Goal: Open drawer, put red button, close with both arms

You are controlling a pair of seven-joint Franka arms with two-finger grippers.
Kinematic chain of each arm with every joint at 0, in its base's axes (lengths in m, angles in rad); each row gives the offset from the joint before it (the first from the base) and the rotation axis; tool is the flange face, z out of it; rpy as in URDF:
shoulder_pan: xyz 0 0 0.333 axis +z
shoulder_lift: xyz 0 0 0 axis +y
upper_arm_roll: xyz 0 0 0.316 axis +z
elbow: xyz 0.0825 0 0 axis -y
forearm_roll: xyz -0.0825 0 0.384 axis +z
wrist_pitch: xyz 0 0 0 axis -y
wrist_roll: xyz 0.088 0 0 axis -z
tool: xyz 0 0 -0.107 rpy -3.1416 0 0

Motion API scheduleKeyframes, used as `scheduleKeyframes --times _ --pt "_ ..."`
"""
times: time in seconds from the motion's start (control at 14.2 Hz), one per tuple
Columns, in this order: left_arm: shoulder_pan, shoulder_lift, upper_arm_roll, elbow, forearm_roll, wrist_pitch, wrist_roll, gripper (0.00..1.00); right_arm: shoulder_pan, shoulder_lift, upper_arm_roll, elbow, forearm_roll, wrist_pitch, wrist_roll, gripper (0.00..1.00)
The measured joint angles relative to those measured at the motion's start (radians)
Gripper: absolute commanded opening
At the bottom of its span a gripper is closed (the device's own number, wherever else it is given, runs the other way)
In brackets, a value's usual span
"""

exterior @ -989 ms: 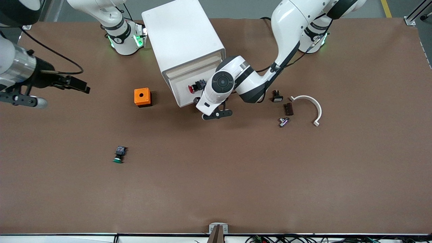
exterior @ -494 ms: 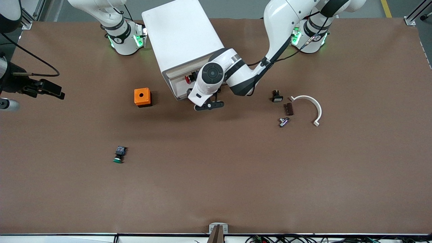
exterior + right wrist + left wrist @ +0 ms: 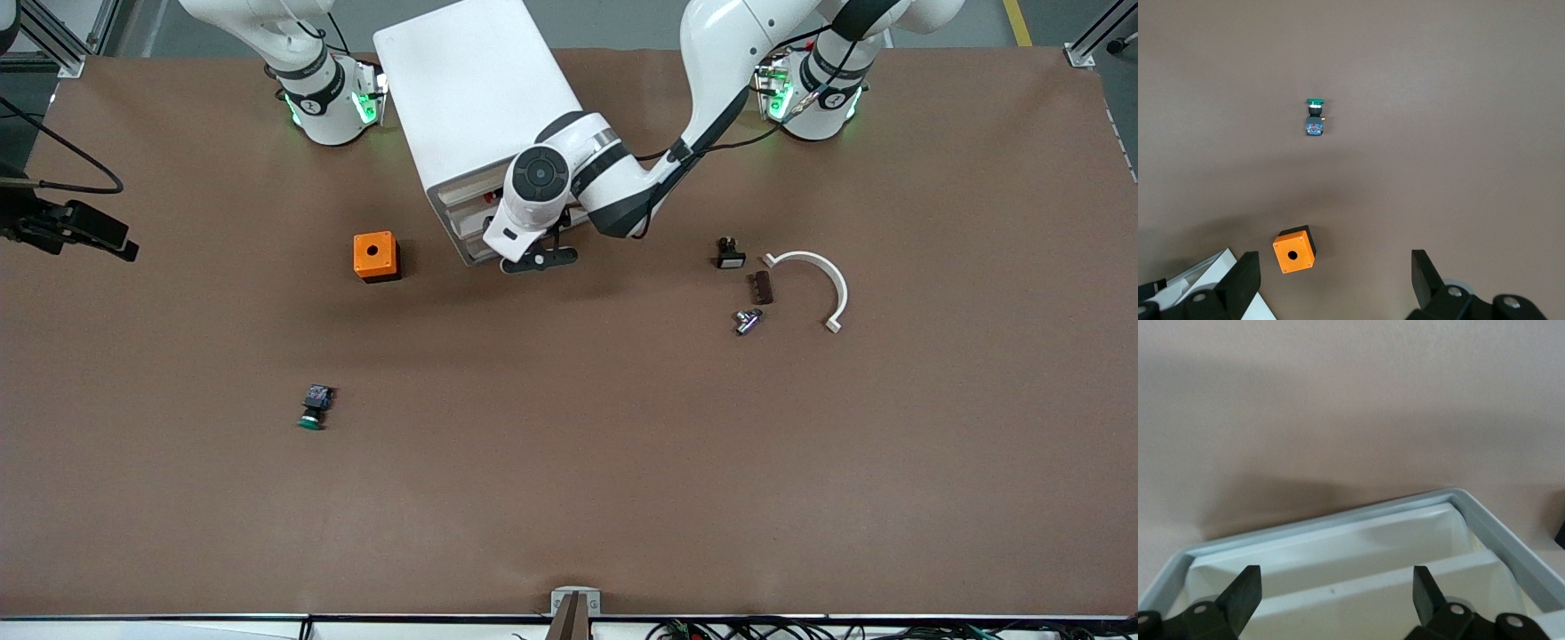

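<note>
The white cabinet (image 3: pixel 480 98) stands near the robots' bases. Its drawer (image 3: pixel 464 222) is pushed almost fully in. Only a speck of the red button (image 3: pixel 487 199) shows in the remaining gap, beside the left wrist. My left gripper (image 3: pixel 537 260) is open and empty, low in front of the drawer. In the left wrist view the fingers (image 3: pixel 1245 593) stand wide apart over the white drawer rim (image 3: pixel 1338 520). My right gripper (image 3: pixel 84 233) is open and empty, high over the right arm's end of the table. Its wrist view shows the spread fingertips (image 3: pixel 1245 277).
An orange box (image 3: pixel 376 256) sits beside the cabinet and shows in the right wrist view (image 3: pixel 1295 250). A green-capped button (image 3: pixel 314 407) lies nearer the front camera, also in the right wrist view (image 3: pixel 1315 117). A white curved bracket (image 3: pixel 822 280) and small parts (image 3: pixel 751 289) lie toward the left arm's end.
The left arm has pushed the drawer into the cabinet, and the red button is now almost hidden. The right gripper has drawn back toward the table's edge.
</note>
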Motion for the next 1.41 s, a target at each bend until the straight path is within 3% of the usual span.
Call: scheduleKeyframes --times 0.49,0.71,0.85,1.06,1.41 --pt "-0.033 0.000 0.004 -0.003 -0.016 0.014 -0.049 1.00 -0.002 0.000 0.003 0.017 0.000 0.003 0.000 1.00" --pt "-0.018 0.000 0.009 0.000 -0.016 0.017 -0.049 1.00 -0.069 0.000 0.040 0.029 0.000 0.003 -0.002 1.00" --pt "0.034 -0.003 0.013 0.009 -0.016 0.016 -0.012 1.00 -0.126 0.000 0.094 0.032 0.000 0.003 -0.004 1.00" --pt "0.142 -0.022 0.015 0.028 -0.007 -0.035 0.089 1.00 -0.152 0.001 0.124 0.034 0.000 0.003 -0.004 1.00" --pt "0.290 -0.066 0.017 0.036 0.182 -0.099 0.226 1.00 -0.153 0.015 0.139 0.034 0.000 0.006 -0.004 1.00"
